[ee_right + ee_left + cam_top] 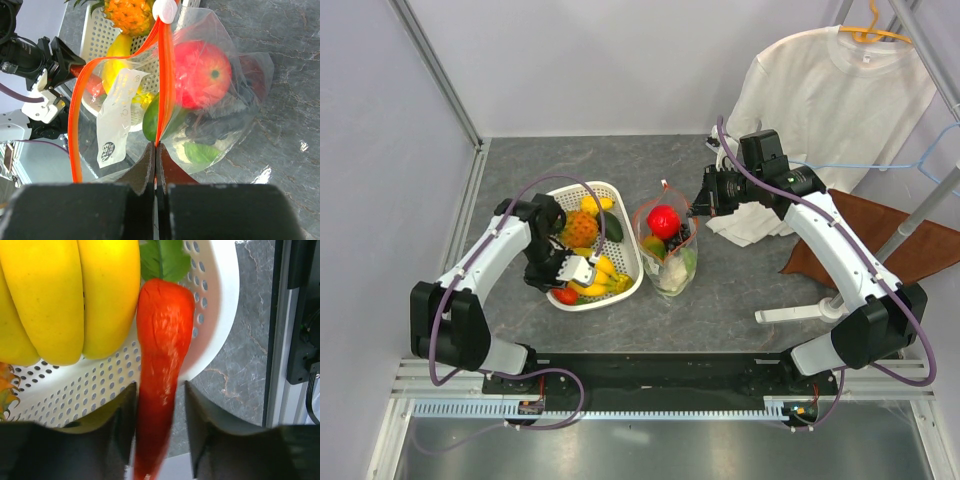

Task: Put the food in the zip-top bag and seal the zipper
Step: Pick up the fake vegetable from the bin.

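Presently, the red chili (162, 355) is found lying over the rim of the white mesh basket (215, 315), just beside the yellow bananas (65, 290). The left hand (160, 437) is set astride the chili's narrow end with its fingers spread. One finger is seen close against the chili, while a slit of grey surface (230, 370) shows on the other side, so no grip is made yet.

The right hand (156, 160) is pressed together on the zipper (165, 75), pinching the orange strip partway along one side of the bag's mouth. The zip-top bag (240, 115) is thereby held upright just beside the basket, its mouth pulled into an open loop. A red round fruit (202, 75) and some green pieces (150, 120) are already inside it. More food remains in the basket, a pineapple (127, 12) among it.

The chili is judged light, smooth and tapered, and liable to slide out if it is squeezed near the tip. A hold nearer its thicker middle is advised. The bag is judged thin and floppy, so its mouth is expected to sag or close unless the strip is kept taut. The zipper itself is judged the only firm place to hold the bag.
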Available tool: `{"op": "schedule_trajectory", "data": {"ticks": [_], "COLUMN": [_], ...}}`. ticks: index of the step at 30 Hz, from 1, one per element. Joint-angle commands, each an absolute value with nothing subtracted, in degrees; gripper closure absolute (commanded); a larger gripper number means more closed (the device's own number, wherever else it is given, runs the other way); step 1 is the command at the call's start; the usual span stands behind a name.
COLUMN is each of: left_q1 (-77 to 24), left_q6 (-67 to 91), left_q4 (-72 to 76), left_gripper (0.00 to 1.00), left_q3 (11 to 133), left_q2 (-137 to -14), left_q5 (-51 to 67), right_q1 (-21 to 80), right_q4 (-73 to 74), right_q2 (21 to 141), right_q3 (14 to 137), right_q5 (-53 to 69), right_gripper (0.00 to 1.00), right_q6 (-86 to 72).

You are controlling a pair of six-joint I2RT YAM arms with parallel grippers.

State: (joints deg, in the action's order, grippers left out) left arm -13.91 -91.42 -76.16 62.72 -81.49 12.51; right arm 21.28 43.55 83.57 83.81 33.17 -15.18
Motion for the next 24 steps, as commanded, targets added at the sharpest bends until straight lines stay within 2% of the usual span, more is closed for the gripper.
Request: {"op": "schedule_trajectory", "data": {"ticks": [1, 8, 13, 19, 24], "left_q1": [-14.15, -16.61, -20.29, -28.55, -30.94], "left_q6": [-94.22, -94.04, -92.56, -79.29, -63.3], "left_q4": [-77.69, -83.58, -87.97, -88.15, -88.07], "left_gripper": [0.56, 0.75, 0.84, 0.98, 0.98], "left_q3": [65.12, 69.52, 73.81, 82.07, 94.37], "left_q2": [-80.69, -76.12, -70.32, -64.79, -68.8], "left_q5": [11.42, 12.04, 11.78, 14.32, 21.69], "right_q1": [21.53, 21.53, 21.62, 21.53, 21.62], "right_q4": [42.54, 42.8, 42.8, 42.8, 42.54], "right_q2": [83.41, 83.93, 84.11, 84.11, 84.64], "right_q3": [85.52, 86.22, 86.75, 86.57, 86.92], "right_q5": [33.66, 33.4, 32.78, 32.43, 32.61], "right_gripper": [1.0, 1.0, 1.0, 1.0, 1.0], "right_q6": [-14.77, -14.5, -14.15, -13.89, -14.33]}}
